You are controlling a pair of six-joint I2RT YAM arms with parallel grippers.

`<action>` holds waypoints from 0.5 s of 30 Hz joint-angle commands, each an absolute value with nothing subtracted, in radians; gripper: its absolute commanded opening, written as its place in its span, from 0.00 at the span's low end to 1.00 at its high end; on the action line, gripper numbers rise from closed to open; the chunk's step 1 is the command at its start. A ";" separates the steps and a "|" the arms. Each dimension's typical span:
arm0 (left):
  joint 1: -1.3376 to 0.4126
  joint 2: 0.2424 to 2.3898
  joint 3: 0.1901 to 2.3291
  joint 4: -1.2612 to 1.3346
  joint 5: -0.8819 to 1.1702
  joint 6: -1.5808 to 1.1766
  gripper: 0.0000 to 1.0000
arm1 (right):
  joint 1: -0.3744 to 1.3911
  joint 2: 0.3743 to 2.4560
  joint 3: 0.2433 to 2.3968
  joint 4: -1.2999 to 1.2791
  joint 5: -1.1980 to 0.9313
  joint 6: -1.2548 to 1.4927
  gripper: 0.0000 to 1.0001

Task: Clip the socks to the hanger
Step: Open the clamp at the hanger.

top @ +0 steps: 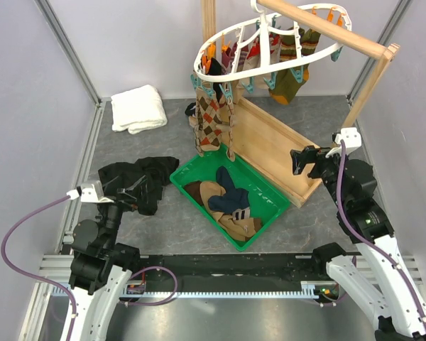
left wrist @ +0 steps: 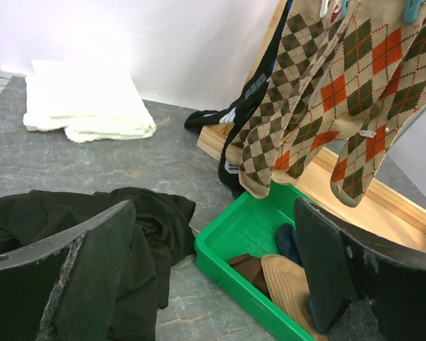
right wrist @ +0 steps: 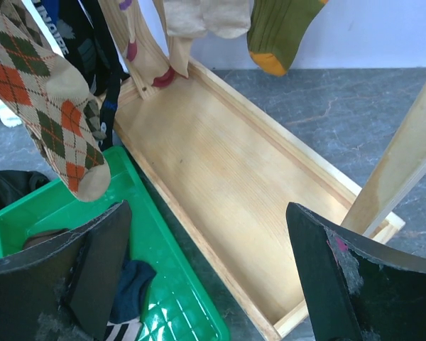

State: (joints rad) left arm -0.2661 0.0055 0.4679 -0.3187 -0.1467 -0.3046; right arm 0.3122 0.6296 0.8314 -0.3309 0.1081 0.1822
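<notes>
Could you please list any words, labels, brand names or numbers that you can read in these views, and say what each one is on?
No text reads clearly in any view.
White lettering on a dark sock, right wrist view: blurred and cut off at the frame edge, unreadable.
Pale markings on a black sock, left wrist view: too blurred to read.

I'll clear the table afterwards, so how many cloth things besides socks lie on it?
2. A white towel at the back left; a black cloth heap just left of the green tray. More could hide beneath it.
</notes>
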 commanded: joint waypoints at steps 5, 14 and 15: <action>-0.265 0.047 0.476 -0.284 -0.092 -0.270 0.98 | 0.318 0.676 0.940 -0.334 0.026 0.123 0.98; -0.265 0.163 0.486 -0.203 0.028 -0.307 0.97 | 0.319 0.844 1.169 -0.462 -0.112 0.095 0.98; -0.265 0.184 0.488 -0.187 0.032 -0.307 0.97 | 0.319 0.883 1.219 -0.488 -0.124 0.094 0.98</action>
State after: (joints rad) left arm -0.2661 0.1364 0.4683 -0.2779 -0.0380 -0.3054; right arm 0.3126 0.8089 1.0859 -0.4187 -0.0315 0.1196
